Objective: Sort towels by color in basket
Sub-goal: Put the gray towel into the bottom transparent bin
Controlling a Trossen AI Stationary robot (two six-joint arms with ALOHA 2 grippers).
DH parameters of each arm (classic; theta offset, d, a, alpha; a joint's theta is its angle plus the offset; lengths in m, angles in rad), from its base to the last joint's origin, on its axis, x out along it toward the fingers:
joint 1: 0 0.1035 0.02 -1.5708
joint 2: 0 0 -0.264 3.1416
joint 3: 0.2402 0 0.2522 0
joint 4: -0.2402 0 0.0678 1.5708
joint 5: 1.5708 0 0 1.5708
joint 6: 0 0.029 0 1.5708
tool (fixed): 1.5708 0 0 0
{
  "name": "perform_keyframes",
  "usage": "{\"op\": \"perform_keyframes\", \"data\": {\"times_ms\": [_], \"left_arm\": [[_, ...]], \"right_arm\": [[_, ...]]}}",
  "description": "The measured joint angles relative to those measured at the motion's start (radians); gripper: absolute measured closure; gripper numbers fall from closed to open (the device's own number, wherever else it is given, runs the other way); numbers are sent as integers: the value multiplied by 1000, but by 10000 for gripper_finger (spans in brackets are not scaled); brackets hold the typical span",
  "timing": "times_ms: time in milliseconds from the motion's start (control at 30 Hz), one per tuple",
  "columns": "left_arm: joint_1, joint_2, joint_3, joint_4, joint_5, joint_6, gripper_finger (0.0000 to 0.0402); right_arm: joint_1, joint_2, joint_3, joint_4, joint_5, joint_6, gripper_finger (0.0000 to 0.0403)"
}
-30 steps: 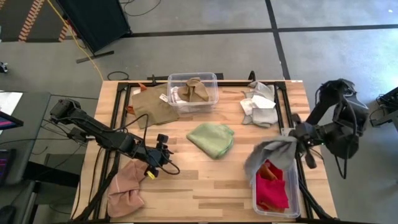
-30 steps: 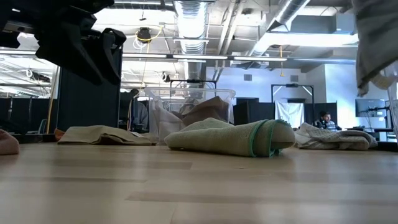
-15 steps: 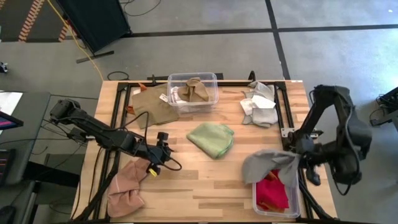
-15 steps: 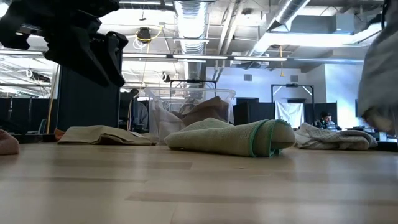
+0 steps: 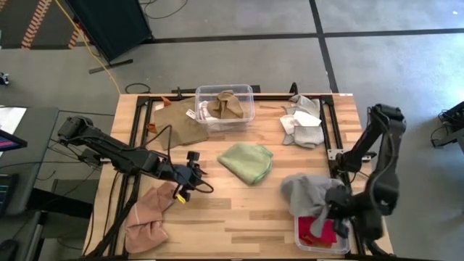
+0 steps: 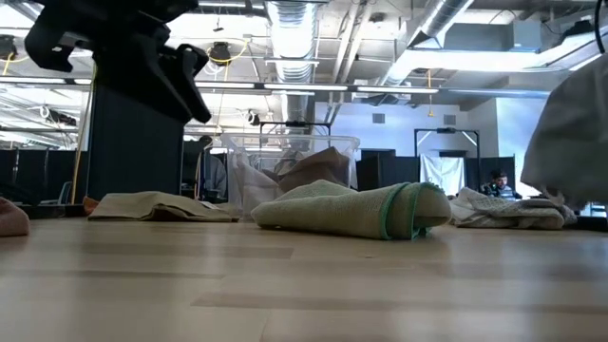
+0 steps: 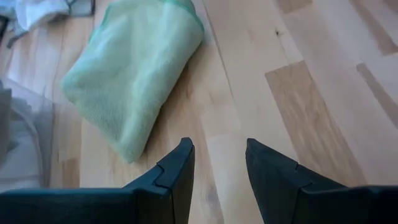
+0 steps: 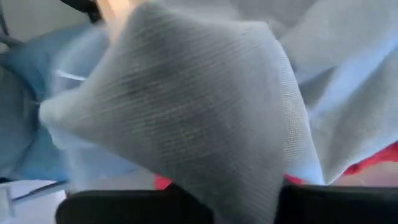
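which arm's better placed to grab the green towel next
Left. Its gripper is open and empty, just beside the green towel, which lies right ahead of its fingers in the left wrist view. The right gripper is busy holding a grey towel over the bin with red towels.

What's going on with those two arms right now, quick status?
Right gripper shut on grey towel, over the bin holding red towels. Left gripper open, above bare table near green towel. Nothing in the way.
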Motion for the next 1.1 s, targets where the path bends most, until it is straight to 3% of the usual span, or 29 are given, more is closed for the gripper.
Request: {"op": "perform_keyframes", "data": {"times_ms": [233,300,533,900,1100], "left_arm": [[6,0,0,38,1,41,262],[7,1,0,37,1,42,262],[7,1,0,37,3,41,262],[7,1,0,20,4,44,262],[7,1,0,19,4,43,262]], "right_arm": [[-162,83,-123,149,-267,-69,367],[-192,127,-135,169,-300,-99,367],[-267,186,-135,284,-355,-206,358],[-316,123,-122,305,-381,-231,345],[-314,95,-44,253,-371,-271,304]]}}
